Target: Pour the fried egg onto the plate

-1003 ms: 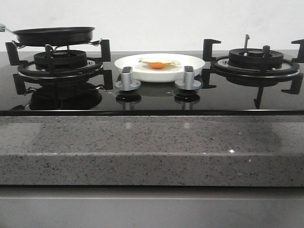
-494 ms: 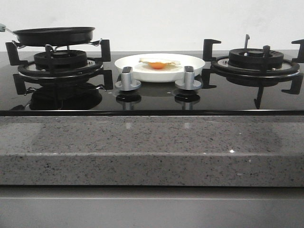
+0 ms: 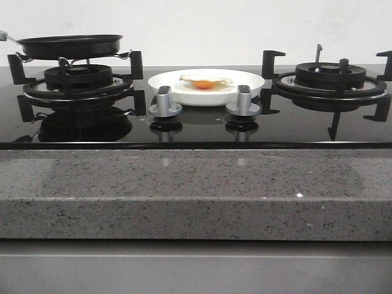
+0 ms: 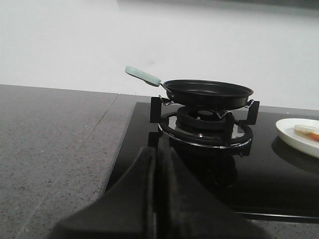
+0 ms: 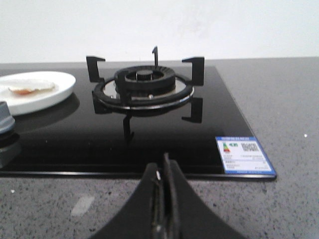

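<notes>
Both claws were clenched on nothing — the left gripper (image 4: 157, 164) showed its two black fingers pressed flat together, well back from the stove over the grey counter (image 4: 55, 144), and the right gripper (image 5: 163, 184) was pressed together the same way at the near edge of the glass hob (image 5: 164, 144). Neither touched any cookware.

The fried egg (image 3: 204, 82) lay on the plate (image 3: 245, 82), which sat on the hob between the two burners, just behind the two silver knobs (image 3: 165, 101). Its orange yolk sat near the plate's middle, with thin white spread around it. The frying pan (image 3: 70, 46) rested level on the left burner (image 3: 76, 82) and looked empty, its pale green handle (image 4: 142, 75) pointing away from the plate.

By that look, the pour was done. The egg seemed light, thin and floppy, probably slick underneath, so pinching it directly might tear or fold it — carrying it on the plate suited it better. The plate looked glossy and rigid; its raised rim would be the place to grip, with some risk of slipping.
</notes>
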### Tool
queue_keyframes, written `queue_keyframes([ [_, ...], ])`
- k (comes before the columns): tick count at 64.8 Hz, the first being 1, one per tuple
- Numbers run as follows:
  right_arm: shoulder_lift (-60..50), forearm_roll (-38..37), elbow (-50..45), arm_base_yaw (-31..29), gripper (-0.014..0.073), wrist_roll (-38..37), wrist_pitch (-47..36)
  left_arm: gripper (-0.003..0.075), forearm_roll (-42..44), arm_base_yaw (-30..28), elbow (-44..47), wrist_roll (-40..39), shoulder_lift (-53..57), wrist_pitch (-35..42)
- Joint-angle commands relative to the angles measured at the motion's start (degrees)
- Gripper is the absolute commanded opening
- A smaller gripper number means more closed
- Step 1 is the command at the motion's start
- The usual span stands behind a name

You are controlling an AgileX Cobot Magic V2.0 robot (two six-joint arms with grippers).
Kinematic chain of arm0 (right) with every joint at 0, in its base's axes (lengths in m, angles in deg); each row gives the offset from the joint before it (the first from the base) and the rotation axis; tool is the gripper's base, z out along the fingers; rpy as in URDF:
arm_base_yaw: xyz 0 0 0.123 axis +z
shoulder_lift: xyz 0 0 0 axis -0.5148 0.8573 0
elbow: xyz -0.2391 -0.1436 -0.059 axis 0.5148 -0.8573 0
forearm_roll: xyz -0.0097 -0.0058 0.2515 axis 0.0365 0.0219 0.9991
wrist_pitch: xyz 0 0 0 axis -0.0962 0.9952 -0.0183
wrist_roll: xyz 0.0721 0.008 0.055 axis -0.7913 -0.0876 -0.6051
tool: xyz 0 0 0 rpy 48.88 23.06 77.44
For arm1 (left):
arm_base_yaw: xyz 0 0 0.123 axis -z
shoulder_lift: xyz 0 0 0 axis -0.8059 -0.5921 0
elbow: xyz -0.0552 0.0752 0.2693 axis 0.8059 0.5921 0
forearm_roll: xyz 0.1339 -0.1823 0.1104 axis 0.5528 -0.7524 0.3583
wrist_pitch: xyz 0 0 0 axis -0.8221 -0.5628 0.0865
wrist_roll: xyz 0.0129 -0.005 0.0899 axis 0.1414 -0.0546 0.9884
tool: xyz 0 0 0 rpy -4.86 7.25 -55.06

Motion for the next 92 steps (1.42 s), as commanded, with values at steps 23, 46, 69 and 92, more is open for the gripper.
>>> queue_keyframes([
  [23, -1.2, -2.0, 0.2, -1.6, -0.0066, 0.6, -4.2, -0.0019, 0.0, 0.3, 0.2, -0.6, 1.1, 4.9],
  [46, -1.2, -3.6, 0.2, -1.6, -0.0066, 0.6, -3.2, -0.0019, 0.0, 0.3, 0.2, -0.6, 1.1, 4.9],
  [69, -1.2, -3.6, 0.2, -2.7, -0.0066, 0.6, -3.2, -0.0019, 0.0, 0.3, 0.2, -0.6, 1.1, 4.9],
  [92, -1.2, -3.6, 0.2, -2.7, -0.0066, 0.6, -3.1, -0.0019, 0.0, 0.3, 0.2, -0.6, 1.1, 4.9],
])
